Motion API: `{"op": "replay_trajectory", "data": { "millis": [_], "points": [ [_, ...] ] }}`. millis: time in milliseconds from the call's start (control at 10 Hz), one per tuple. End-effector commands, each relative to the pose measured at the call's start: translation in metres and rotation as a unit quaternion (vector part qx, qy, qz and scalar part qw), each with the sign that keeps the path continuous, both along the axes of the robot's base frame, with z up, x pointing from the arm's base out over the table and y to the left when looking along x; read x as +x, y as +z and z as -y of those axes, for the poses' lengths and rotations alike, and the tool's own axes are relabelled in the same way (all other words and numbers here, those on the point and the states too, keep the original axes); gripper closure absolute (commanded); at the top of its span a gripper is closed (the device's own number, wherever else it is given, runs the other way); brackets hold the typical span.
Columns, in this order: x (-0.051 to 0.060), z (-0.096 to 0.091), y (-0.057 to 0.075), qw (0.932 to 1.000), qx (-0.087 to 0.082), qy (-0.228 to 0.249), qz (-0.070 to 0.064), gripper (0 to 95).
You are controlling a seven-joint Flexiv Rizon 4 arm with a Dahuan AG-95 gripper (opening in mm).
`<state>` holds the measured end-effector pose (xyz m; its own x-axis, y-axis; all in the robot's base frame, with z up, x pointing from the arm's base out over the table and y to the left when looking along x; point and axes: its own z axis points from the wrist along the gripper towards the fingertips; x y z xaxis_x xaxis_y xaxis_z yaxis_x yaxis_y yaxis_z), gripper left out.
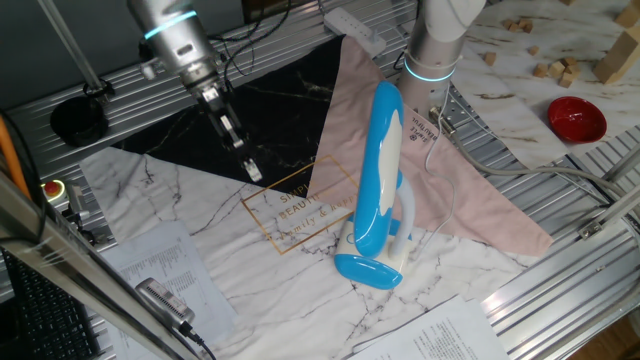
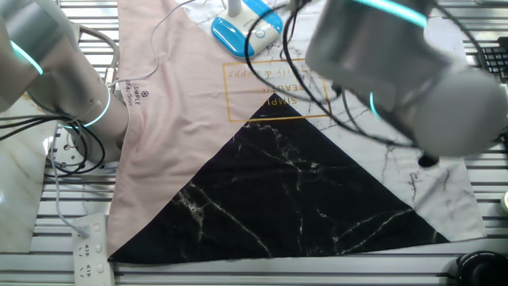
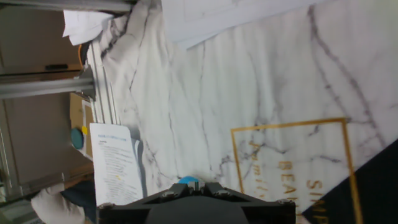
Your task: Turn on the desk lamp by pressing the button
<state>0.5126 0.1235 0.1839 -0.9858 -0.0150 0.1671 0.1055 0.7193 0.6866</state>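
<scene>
Upright, desk lamp (image 1: pixel 378 170) leans with its long blue head running up-down, foot on desk (image 1: pixel 240 240). Claw (image 1: pixel 250 168) hovers apart beside it, touching nothing; it's shut.

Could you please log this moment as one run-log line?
phase: approach | gripper: above the mat, left of the lamp, no contact | desk lamp: upright, untouched

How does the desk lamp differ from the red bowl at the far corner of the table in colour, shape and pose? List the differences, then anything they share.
Colour: the desk lamp is sky blue and white; the red bowl is red all over.
Shape: the lamp is tall with a long oval head; the bowl is low and round.
Pose: the lamp stands upright on its foot on the marble-patterned mat; the bowl sits mouth up.
Shared: both look glossy.
</scene>
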Motion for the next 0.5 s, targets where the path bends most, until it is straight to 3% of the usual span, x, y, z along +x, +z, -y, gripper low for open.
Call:
{"op": "replay_trajectory", "data": {
  "millis": [100, 500],
  "points": [
    [-0.006, -0.031, -0.003, 0.9997, 0.001, -0.019, -0.013, 95.0],
    [-0.004, -0.084, -0.008, 0.9987, -0.004, -0.037, -0.036, 95.0]
  ]
}}
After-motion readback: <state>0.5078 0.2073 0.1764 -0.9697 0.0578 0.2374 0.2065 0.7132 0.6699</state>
